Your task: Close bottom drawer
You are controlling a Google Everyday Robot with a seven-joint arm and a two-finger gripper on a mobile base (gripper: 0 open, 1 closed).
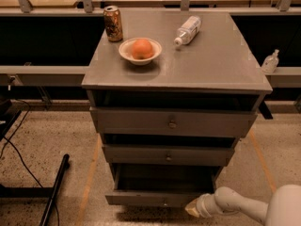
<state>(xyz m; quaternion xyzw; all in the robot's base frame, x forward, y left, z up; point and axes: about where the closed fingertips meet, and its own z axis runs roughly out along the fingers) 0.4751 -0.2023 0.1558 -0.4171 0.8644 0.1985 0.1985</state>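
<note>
The bottom drawer is the lowest of three grey drawers in the cabinet and stands pulled out, its low flat front near the floor with a small knob at its middle. My gripper comes in from the lower right on a white arm and sits at the right end of that drawer front, touching or almost touching it. The middle drawer and the top drawer above it stand slightly out too.
On the cabinet top are a can, a bowl holding an orange fruit and a lying plastic bottle. A black pole and cables lie on the floor at left. A small bottle stands on the right ledge.
</note>
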